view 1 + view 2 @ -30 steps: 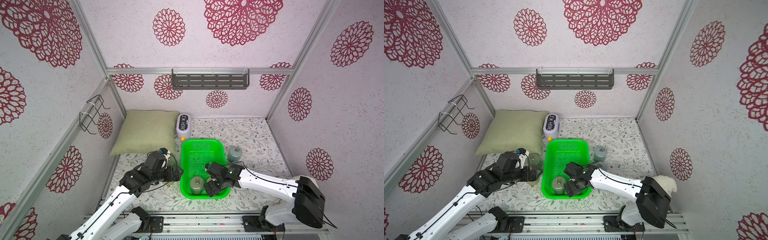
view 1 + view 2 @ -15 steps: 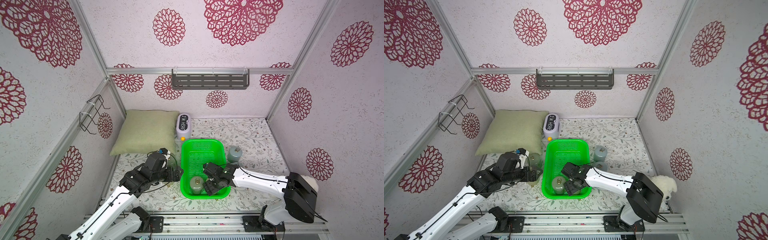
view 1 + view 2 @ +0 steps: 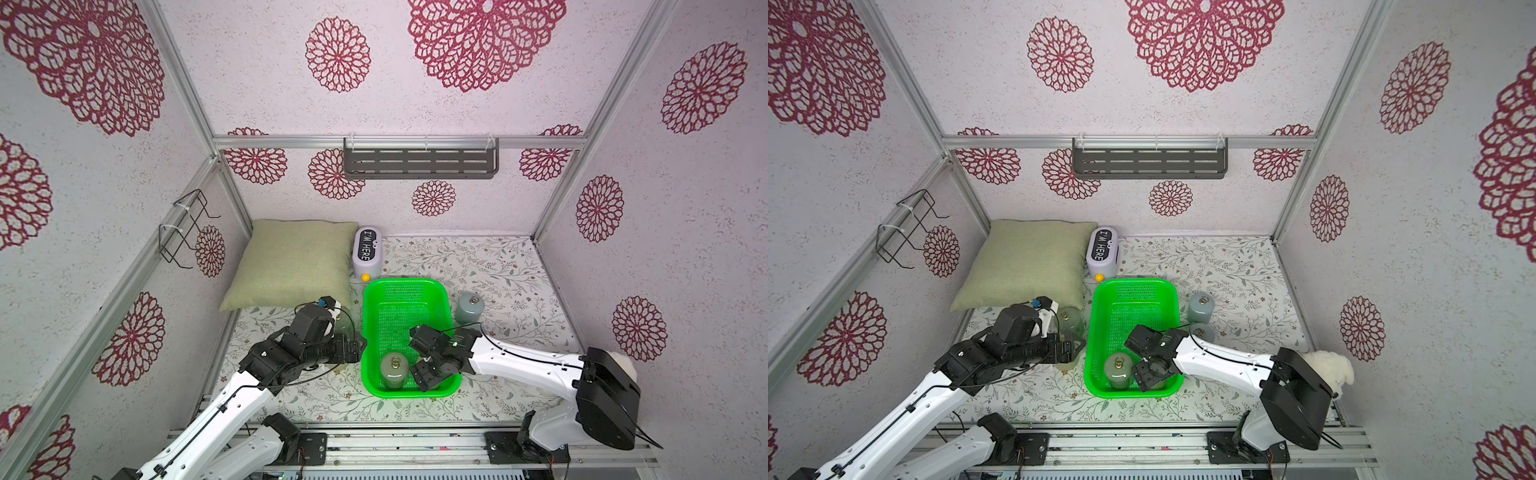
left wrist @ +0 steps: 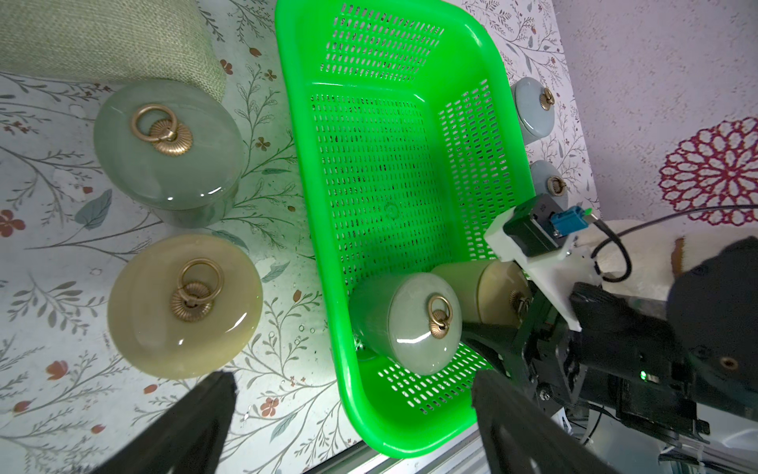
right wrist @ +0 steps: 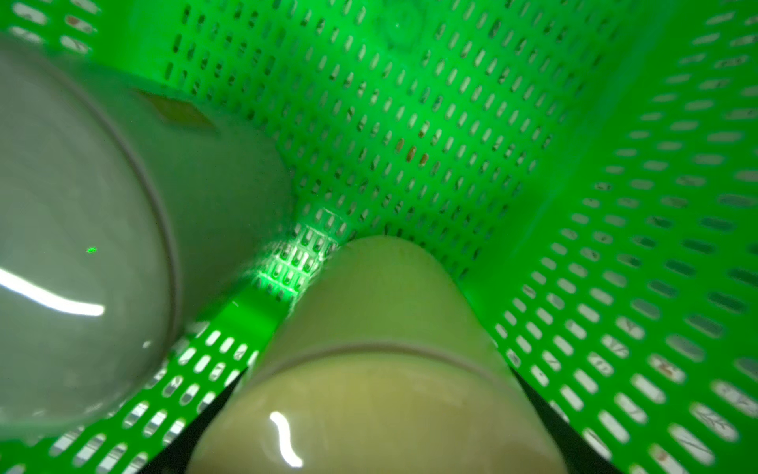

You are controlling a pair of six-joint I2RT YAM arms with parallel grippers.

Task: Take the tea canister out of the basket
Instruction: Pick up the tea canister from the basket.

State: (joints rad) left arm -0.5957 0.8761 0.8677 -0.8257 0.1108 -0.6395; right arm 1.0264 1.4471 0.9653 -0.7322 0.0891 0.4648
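The bright green basket (image 3: 405,284) (image 3: 1133,284) sits mid-table. Two tea canisters stand at its near end. One is grey-green (image 3: 394,370) (image 4: 410,324) with a brass ring on its lid. The other is yellowish (image 4: 488,295) (image 5: 381,369), and my right gripper (image 3: 428,374) (image 3: 1148,374) reaches down into the basket, shut on it, with a dark finger (image 5: 545,414) on each side. In both top views my arm hides most of this canister. My left gripper (image 3: 357,347) (image 4: 355,377) hovers open just outside the basket's near-left rim, holding nothing.
Outside the basket on the left stand a green canister (image 4: 168,143) and a yellowish one (image 4: 184,303). Two grey ones (image 3: 469,307) (image 3: 1202,332) stand on the right. A green pillow (image 3: 295,262) and a white "I'M HERE" box (image 3: 366,251) lie behind.
My right gripper has reached a little further into the basket and closed on the yellowish canister. The left arm has stayed put.
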